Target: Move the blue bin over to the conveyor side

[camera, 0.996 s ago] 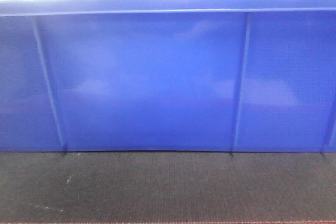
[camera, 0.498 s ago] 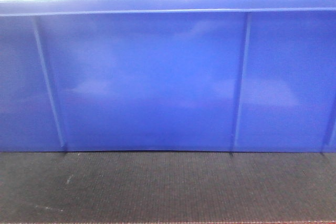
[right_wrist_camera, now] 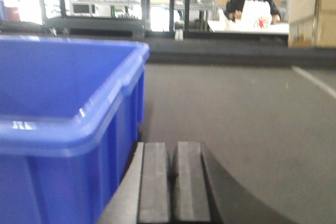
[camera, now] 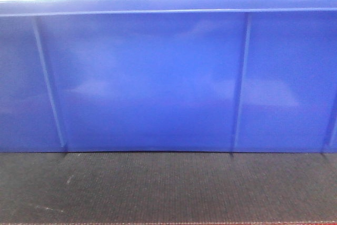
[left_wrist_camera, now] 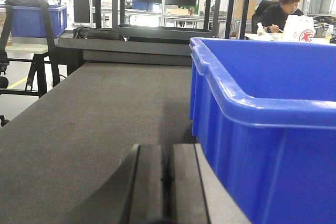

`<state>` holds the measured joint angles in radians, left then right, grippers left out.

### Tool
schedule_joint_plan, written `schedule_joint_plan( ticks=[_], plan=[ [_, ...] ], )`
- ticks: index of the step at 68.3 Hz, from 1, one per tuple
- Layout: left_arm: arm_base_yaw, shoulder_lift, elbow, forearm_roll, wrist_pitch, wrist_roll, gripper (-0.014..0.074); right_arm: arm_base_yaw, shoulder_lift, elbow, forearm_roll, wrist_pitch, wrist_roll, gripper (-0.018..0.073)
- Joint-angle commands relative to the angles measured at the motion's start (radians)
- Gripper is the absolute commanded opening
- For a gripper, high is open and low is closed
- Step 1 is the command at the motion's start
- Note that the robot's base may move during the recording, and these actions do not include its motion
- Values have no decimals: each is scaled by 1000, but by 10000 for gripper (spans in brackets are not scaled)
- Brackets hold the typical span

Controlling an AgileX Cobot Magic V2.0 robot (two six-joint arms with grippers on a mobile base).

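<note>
The blue bin point(camera: 158, 77) fills the front view, its long ribbed wall facing me, standing on the dark conveyor belt point(camera: 168, 188). In the left wrist view the bin point(left_wrist_camera: 273, 129) stands to the right of my left gripper point(left_wrist_camera: 168, 153), which is shut and empty, close beside the bin's wall near the belt. In the right wrist view the bin point(right_wrist_camera: 63, 129) stands to the left of my right gripper point(right_wrist_camera: 172, 148), which is shut and empty, close beside the opposite wall. I cannot tell if either gripper touches the bin.
The grey belt point(left_wrist_camera: 94, 119) runs on far ahead. A metal rack point(left_wrist_camera: 163, 3) and another blue bin point(left_wrist_camera: 34, 19) stand beyond. A seated person point(left_wrist_camera: 281, 9) is at a table at the back right. Cardboard boxes point(right_wrist_camera: 315, 9) stand at the far right.
</note>
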<state>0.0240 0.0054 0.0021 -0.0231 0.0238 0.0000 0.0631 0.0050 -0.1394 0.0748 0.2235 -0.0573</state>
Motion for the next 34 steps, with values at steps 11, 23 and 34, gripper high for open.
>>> schedule_joint_plan(
  ticks=[11, 23, 34],
  plan=[
    [4, -5, -2, 3, -17, -8, -9, -21, -5, 139, 45, -162, -7, -85],
    [4, -5, -2, 3, -17, -8, -9, -22, -5, 139, 45, -137, -7, -85],
    [4, -5, -2, 3, -17, -8, -9, -22, -5, 139, 45, -173, -7, -85]
  ],
)
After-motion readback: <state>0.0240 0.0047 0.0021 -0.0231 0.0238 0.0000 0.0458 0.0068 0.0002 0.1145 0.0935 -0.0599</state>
